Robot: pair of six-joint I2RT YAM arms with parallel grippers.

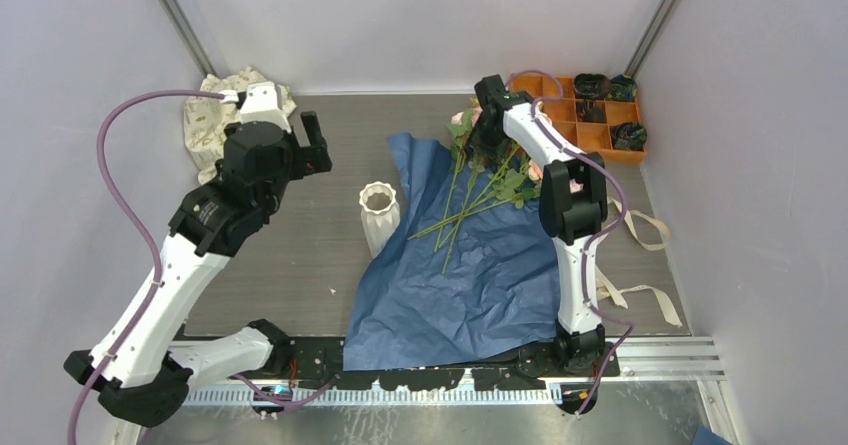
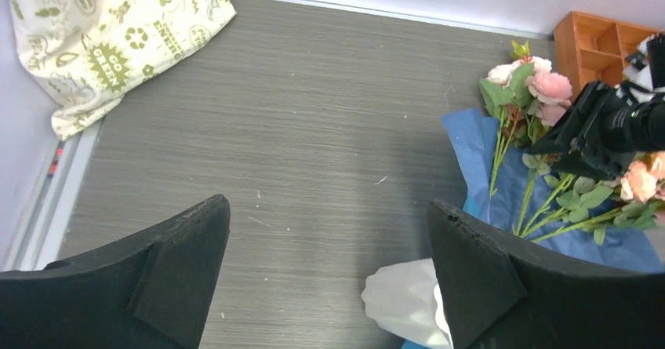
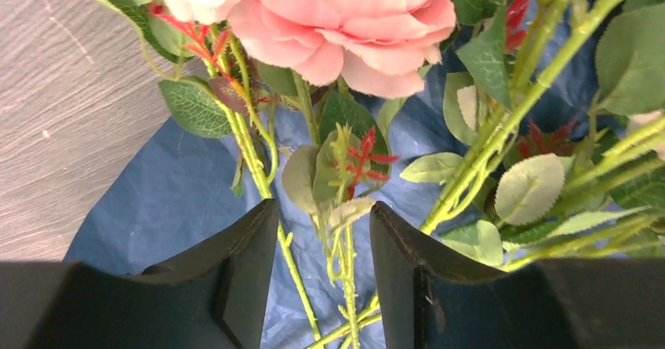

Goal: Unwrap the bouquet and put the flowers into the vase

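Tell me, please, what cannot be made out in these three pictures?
Top view: the flowers' heads are mostly hidden under the right arm; the dark things in the orange tray are too small to name.
Left wrist view: the vase is cut off by the bottom edge and a finger of the left end effector.
Right wrist view: the stem ends are hidden by the right end effector.

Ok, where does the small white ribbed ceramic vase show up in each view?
Top external: small white ribbed ceramic vase at centre, standing upright.
Left wrist: bottom edge, right of centre, cut off.
Right wrist: not in it.
Shared landmark: crumpled blue wrapping paper, in all three.
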